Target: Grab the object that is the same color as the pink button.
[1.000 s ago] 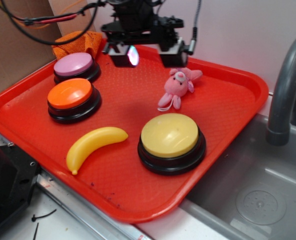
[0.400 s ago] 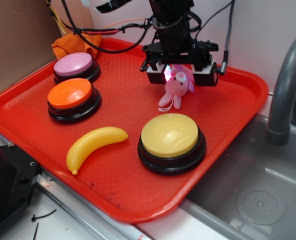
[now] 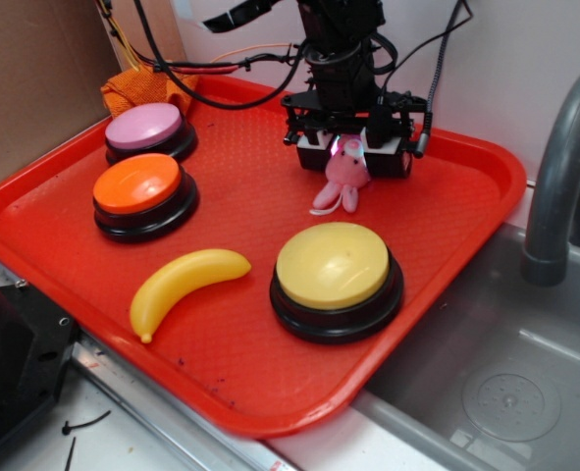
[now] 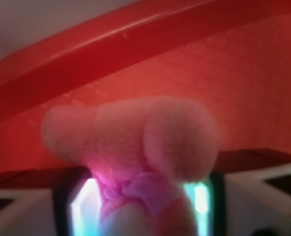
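Note:
The object, a small pink plush animal (image 3: 346, 177), lies at the back of the red tray (image 3: 466, 196) with its ears lying toward me. My gripper (image 3: 350, 149) stands straight down over it, its fingers closed against the toy's head and body from both sides. In the wrist view the plush (image 4: 135, 142) fills the space between the two lit pads (image 4: 86, 204), blurred by closeness. The pink button (image 3: 144, 128), with a mauve dome on a black base, sits at the tray's back left, well apart from the gripper.
An orange button (image 3: 137, 184), a yellow banana (image 3: 184, 285) and a large yellow button (image 3: 334, 265) share the tray. An orange cloth (image 3: 142, 86) lies behind the pink button. A grey faucet (image 3: 564, 147) and sink (image 3: 505, 383) stand to the right.
The gripper moved right and down from the tray's back middle onto the plush, and its fingers have drawn in against the toy. The toy still lies on the tray.

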Motion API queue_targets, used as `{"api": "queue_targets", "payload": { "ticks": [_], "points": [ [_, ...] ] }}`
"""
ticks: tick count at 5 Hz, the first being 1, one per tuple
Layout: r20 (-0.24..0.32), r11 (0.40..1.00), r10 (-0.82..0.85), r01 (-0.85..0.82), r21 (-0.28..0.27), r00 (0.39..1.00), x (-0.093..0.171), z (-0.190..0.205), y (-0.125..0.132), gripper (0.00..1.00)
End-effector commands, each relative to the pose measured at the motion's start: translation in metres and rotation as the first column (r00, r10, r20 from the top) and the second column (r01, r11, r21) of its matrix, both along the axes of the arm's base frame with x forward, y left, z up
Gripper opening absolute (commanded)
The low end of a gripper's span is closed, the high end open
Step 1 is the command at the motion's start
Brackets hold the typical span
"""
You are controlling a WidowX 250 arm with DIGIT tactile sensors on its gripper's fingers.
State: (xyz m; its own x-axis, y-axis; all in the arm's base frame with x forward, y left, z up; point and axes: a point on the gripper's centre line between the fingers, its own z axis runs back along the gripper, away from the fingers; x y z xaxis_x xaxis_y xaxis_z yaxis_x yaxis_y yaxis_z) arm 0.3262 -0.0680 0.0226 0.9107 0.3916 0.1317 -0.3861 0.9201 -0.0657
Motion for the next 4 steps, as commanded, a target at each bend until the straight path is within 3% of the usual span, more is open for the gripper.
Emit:
{"api": "queue_targets", "payload": {
  "ticks": [1,2,3,4],
  "points": [
    [0.000,0.981,-0.189,0.188,0.049,0.982,-0.009,0.066,0.009,0.00],
    [-0.063,0.959,-0.278,0.281,0.048,0.959,-0.024,0.097,0.013,0.00],
    [-0.105,0.921,-0.389,0.388,-0.032,0.915,-0.038,0.123,0.016,0.00],
    [-0.048,0.917,-0.399,0.400,0.011,0.916,-0.074,0.167,0.028,0.00]
  ]
}}
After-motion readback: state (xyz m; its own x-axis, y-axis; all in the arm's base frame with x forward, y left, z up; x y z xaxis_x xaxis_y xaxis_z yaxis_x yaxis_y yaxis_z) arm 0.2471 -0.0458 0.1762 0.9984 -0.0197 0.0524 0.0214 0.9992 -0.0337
